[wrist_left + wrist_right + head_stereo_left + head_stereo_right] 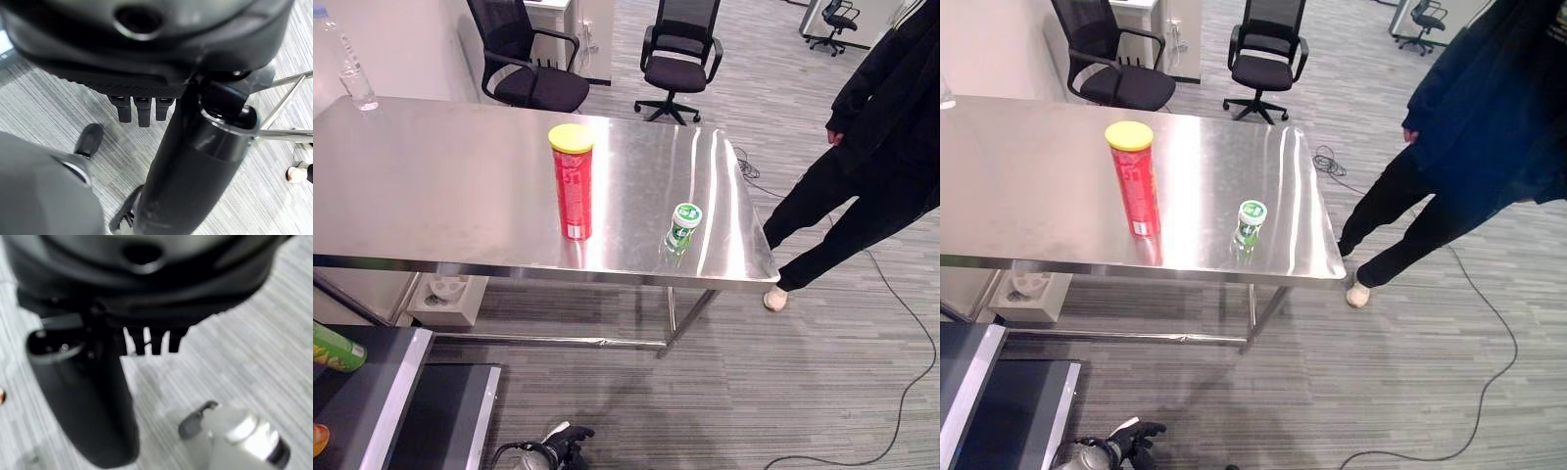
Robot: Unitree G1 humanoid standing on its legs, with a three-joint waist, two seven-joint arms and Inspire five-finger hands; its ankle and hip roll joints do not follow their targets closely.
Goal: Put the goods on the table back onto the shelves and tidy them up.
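A tall red can with a yellow lid point(573, 186) stands upright near the middle of the steel table point(431, 186). A small green-and-white bottle point(683, 227) stands to its right, close to the table's front edge. My left hand point(563, 443) hangs low over the floor in front of the table, far below both goods. Its fingers point(138, 110) point straight down and hold nothing. In the right wrist view my right hand point(146, 308) also hangs over the floor, fingers point(152, 341) straight and empty.
A clear water bottle point(347, 64) stands at the table's far left corner. A person in black point(871, 147) stands right of the table. Two office chairs point(529, 59) point(677, 59) are behind it. A dark shelf point(372, 392) at lower left holds a green pack point(335, 348).
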